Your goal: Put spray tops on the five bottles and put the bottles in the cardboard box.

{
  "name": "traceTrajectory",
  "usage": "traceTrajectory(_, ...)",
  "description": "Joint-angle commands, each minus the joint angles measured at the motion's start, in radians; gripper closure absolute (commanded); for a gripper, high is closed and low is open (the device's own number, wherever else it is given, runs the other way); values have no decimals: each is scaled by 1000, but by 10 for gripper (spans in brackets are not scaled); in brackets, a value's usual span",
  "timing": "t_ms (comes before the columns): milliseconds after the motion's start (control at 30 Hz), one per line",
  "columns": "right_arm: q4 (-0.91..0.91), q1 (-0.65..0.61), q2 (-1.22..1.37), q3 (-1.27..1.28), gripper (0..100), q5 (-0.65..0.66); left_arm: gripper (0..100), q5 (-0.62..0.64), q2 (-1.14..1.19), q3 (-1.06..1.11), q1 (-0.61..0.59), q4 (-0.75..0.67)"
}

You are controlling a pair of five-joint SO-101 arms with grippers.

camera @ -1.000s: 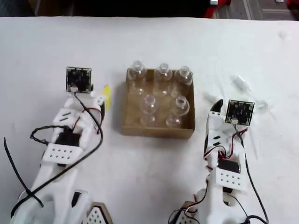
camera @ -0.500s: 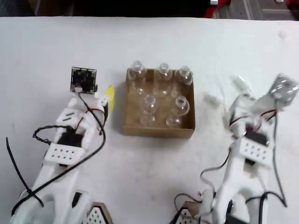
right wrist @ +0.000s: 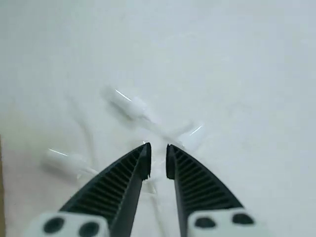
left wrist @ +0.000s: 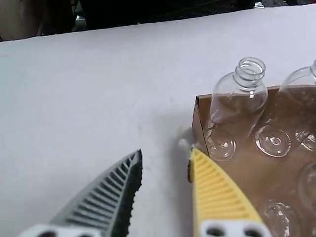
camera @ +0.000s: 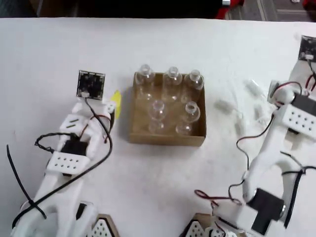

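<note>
In the high view the spray tops (camera: 255,88) beside the cardboard box (camera: 168,139) are pale smears on the white table (camera: 197,44), too faint to count or to tell nozzle from tube. The right arm's wrist camera board (camera: 309,48) is cut by the picture's edge. From the left wrist, the box and some of the bottles (left wrist: 238,101) are cut by the frame, as are the finger bases of the left gripper (left wrist: 166,165). From the right wrist the spray tops are blurred streaks.
</note>
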Motion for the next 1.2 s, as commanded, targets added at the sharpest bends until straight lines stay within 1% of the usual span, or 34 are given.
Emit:
traceTrajectory(0, 22, 8, 54, -129, 953, 140, 850, -14, -1, -5, 10, -49)
traceTrajectory(67, 22, 28, 76, -146, 953, 144, 850, -14, -1, -5, 10, -49)
traceTrajectory(233, 19, 87, 130, -153, 953, -31, 850, -15, -1, -5, 13, -48)
traceTrajectory(367, -15, 142, 268, -224, 952, -147, 850, -15, -1, -5, 13, -44)
traceTrajectory(467, 70, 165, 414, -371, 952, -215, 850, -15, -1, -5, 13, -44)
traceTrajectory(633, 259, 173, 645, -649, 951, -379, 850, -15, -1, -5, 13, -44)
traceTrajectory(700, 328, 173, 723, -749, 930, -423, 850, -15, -1, -5, 13, -44)
traceTrajectory(800, 420, 171, 819, -884, 854, -453, 850, -15, -1, -5, 13, -44)
traceTrajectory(933, 460, 173, 921, -1037, 779, -453, 850, -15, -1, -5, 13, -44)
traceTrajectory(1100, 490, 173, 1006, -1169, 783, -456, 850, -15, -1, -5, 13, -46)
traceTrajectory(1167, 490, 173, 1030, -1206, 785, -500, 850, -15, -1, -5, 13, -46)
